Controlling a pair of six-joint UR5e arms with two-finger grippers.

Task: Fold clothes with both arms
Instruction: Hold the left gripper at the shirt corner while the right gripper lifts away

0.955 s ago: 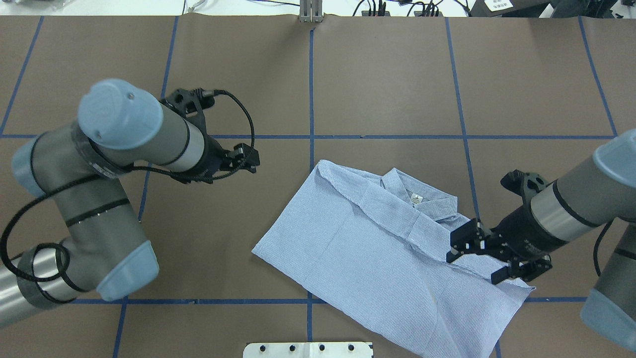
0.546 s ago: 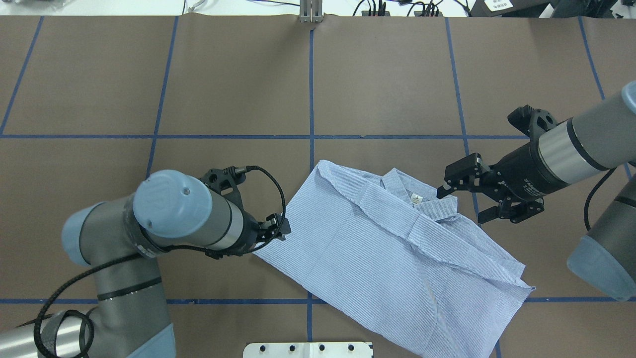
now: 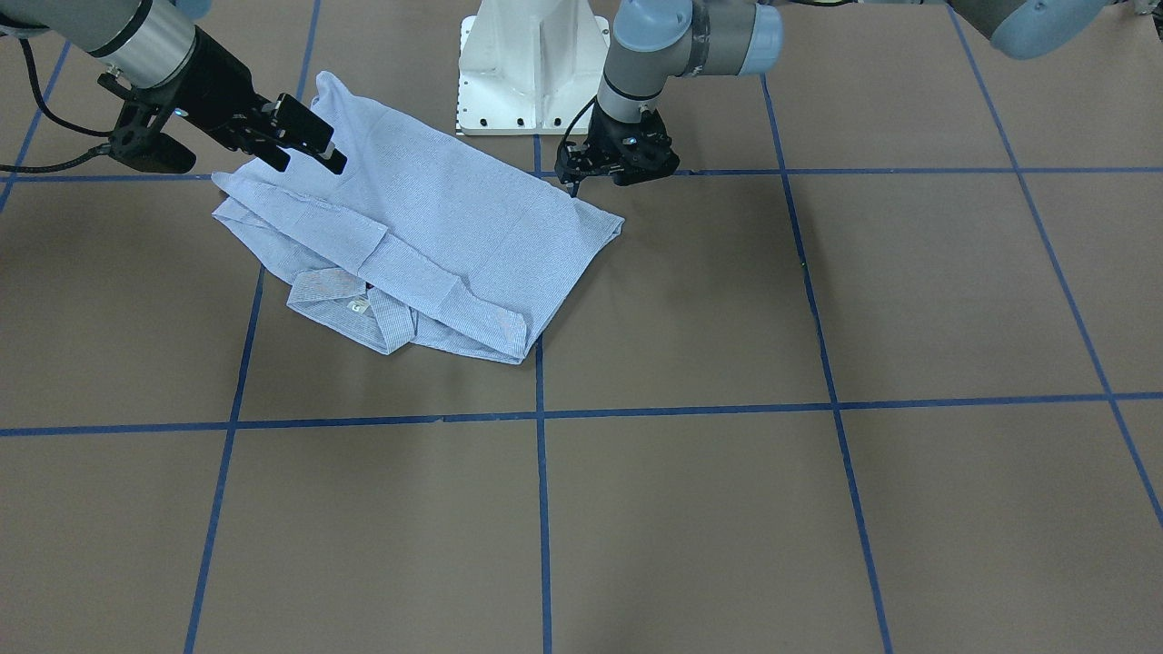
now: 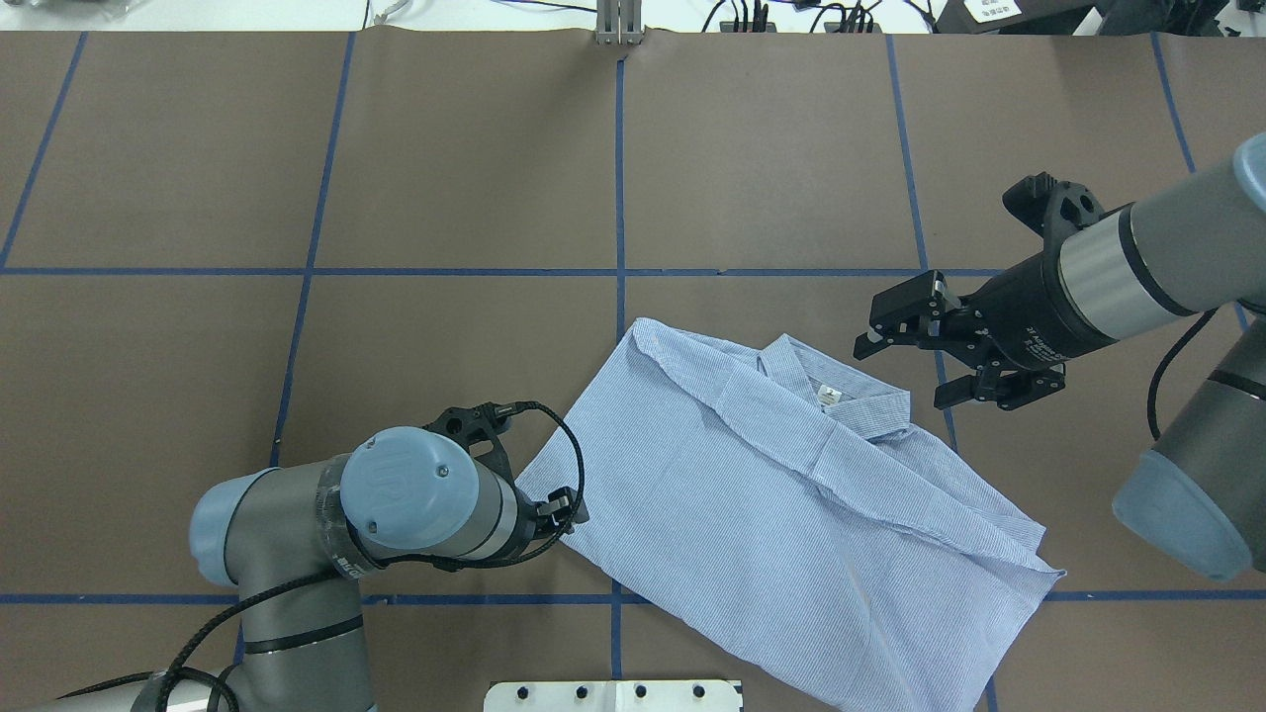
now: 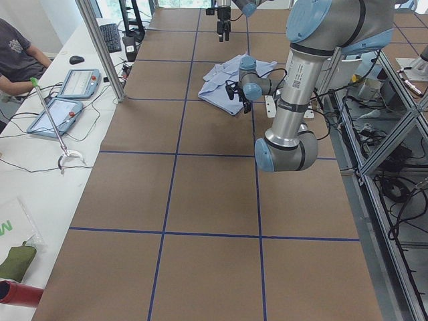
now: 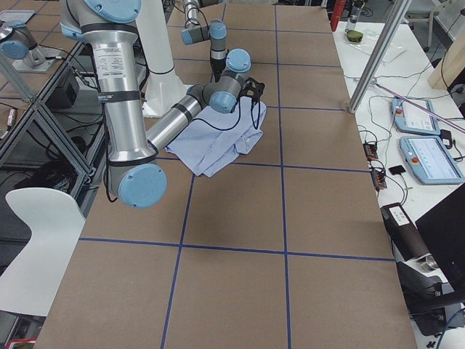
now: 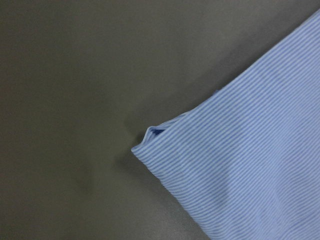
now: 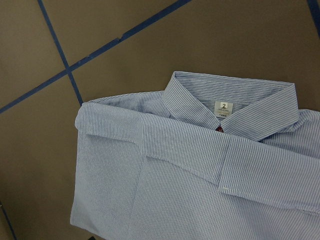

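Observation:
The light blue striped shirt point(image 4: 771, 504) lies partly folded and slanted on the brown table, collar point(image 4: 841, 391) toward the far right. It also shows in the front view point(image 3: 436, 236). My right gripper point(image 4: 900, 374) hovers open and empty just right of the collar, clear of the cloth; the right wrist view looks down on the collar point(image 8: 230, 107). My left gripper point(image 4: 566, 509) points down at the shirt's left corner point(image 7: 150, 140); it is open, but whether it is starting to close is unclear. In the front view the left gripper point(image 3: 574, 182) stands at that corner.
The white pedestal base point(image 4: 613, 695) sits at the near table edge, just below the shirt. Blue tape lines point(image 4: 619, 198) grid the brown surface. A person point(image 5: 17, 53) and tablets point(image 5: 80, 83) are at a side desk beyond the table.
The right gripper left the shirt's right side and moved up to the collar, staying open. The left arm swung down and in to the shirt's left corner.

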